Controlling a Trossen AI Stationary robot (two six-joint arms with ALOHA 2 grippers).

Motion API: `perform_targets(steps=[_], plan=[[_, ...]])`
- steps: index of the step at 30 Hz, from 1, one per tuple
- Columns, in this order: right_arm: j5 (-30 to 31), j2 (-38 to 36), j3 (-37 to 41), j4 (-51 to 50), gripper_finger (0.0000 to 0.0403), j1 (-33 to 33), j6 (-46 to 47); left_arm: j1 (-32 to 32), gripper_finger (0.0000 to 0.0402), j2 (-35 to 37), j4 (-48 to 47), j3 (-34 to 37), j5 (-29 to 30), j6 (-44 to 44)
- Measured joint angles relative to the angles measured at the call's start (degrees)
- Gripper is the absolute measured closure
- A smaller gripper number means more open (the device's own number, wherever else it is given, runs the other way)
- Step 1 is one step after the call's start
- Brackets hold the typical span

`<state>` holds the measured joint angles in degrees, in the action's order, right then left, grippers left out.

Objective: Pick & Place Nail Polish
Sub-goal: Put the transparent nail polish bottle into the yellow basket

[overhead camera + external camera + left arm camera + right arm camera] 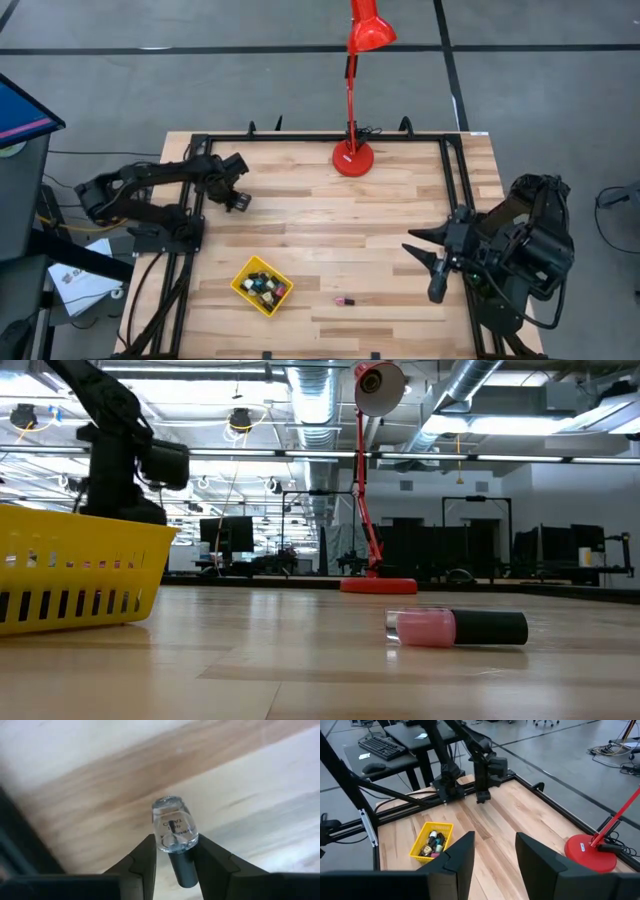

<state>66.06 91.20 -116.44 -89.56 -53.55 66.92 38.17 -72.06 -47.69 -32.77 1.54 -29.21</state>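
Note:
My left gripper (238,200) is over the table's far left part, shut on a clear-glass nail polish bottle (174,826) with a dark cap. It also shows in the right wrist view (482,795), pointing down. A pink bottle with a black cap (345,300) lies on its side on the wood near the front, and shows in the low view too (455,628). A yellow tray (246,290) at the front left holds several small bottles (433,843). My right gripper (426,268) waits partly open at the table's right edge. My left gripper pinches the clear bottle between its two fingers at the cap end of the glass body (176,846). The dark cap (183,870) reaches back between the fingers, and the glass body sticks out past the fingertips. The fingers point down from above. The bottle hangs cap up, clear of the table.
A red desk lamp stands with its base (352,158) at the far middle of the table, its head reaching beyond the far edge. Black frame rails (455,190) run along the table's sides. Bare wood lies between the tray, the lamp and the right arm.

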Motion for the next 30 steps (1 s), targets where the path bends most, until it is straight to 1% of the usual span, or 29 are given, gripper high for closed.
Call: perform_targets(steps=[2,4,7,10,13,16,20,23,24,26,28,30], plan=[[0.04,0.0,0.0,0.0,0.0271,0.1,0.0,0.0,0.0302,2.38,-0.34,0.11,-0.33,-0.43],[0.03,0.0,0.0,0.02,0.0273,0.1,-0.01,0.0,0.0302,4.66,0.32,0.0,-2.4,-1.1],[0.02,0.0,0.0,0.02,0.0275,0.1,0.0,-0.79,0.0302,8.88,1.83,0.02,-9.45,-1.24],[0.03,0.0,-0.02,0.02,0.0275,0.08,0.0,-3.58,0.0302,14.18,4.45,0.0,-15.72,-1.43],[0.02,0.0,-0.02,0.02,0.0275,0.59,0.0,-8.31,0.0302,19.61,7.82,-0.02,-20.19,-1.75],[0.02,-0.02,-0.02,0.04,0.0275,1.42,-0.29,-14.59,0.0302,24.55,10.31,-0.04,-23.1,-1.8],[0.0,-0.02,-0.02,0.06,0.0274,3.06,-1.58,-26.57,0.0302,29.58,12.68,-0.07,-25.16,-2.67],[-0.07,-0.02,-0.04,0.07,0.0274,4.28,-2.63,-37.97,0.0302,31.44,16.25,-0.09,-24.66,-3.11],[-0.11,-0.02,-0.04,0.05,0.0274,4.59,-2.87,-42.09,0.0302,31.51,17.74,-0.11,-23.41,-3.19],[-0.15,-0.02,-0.04,0.04,0.0274,5.35,-3.02,-50.17,0.0302,31.22,20.85,-0.11,-18.79,-3.21],[-0.25,-0.02,-0.04,0.04,0.0274,5.93,-3.01,-57.63,0.0302,29.6,24.18,-0.17,-12.95,-2.9],[-0.53,-0.02,-0.04,0.04,0.0274,6.42,-2.99,-64.16,0.0302,27.19,25.58,-0.17,-6.76,-2.65]])
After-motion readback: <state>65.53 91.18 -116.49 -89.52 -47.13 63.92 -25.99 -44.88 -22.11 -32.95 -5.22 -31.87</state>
